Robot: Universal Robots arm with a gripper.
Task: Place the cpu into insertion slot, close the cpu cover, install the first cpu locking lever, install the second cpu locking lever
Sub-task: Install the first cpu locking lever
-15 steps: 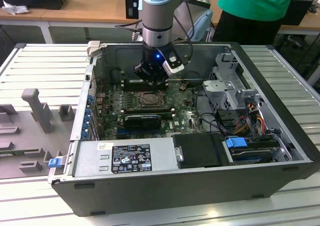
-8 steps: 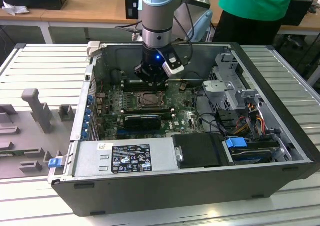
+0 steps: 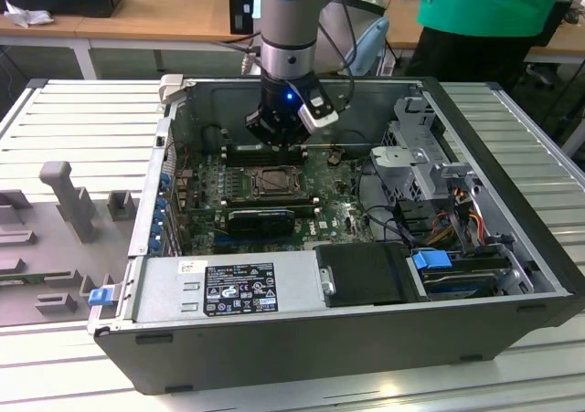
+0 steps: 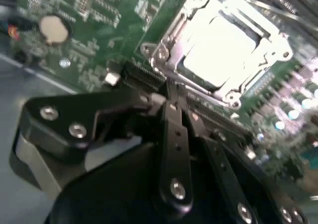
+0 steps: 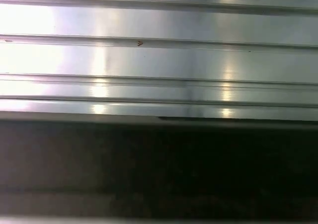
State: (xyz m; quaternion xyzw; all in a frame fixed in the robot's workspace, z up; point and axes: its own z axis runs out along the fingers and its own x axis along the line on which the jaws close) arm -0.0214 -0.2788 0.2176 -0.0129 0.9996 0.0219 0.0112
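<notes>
Right now the hand [image 4: 171,97] is hovering low over the motherboard [image 3: 274,202] inside the open computer case [image 3: 366,339], its dark fingers [image 4: 174,134] pressed together with nothing pinched between them, their tips hanging just beside the far edge of the insertion slot [image 4: 223,45]. In the second wrist view the cpu [image 4: 218,47] is already sitting in that slot, its bright metal top showing through the cut-out of the cpu cover [image 4: 171,40], which appears to be lying flat around the chip. So the first two steps are looking done. Whether either locking lever is latched cannot be told, so that part of the work is looking unfinished. In the exterior view the slot [image 3: 274,182] is lying just in front of the hand [image 3: 274,136], near the middle of the board. Beyond the case, a person in a green top [image 3: 484,5] is standing behind the ribbed metal bench [image 3: 82,110].
</notes>
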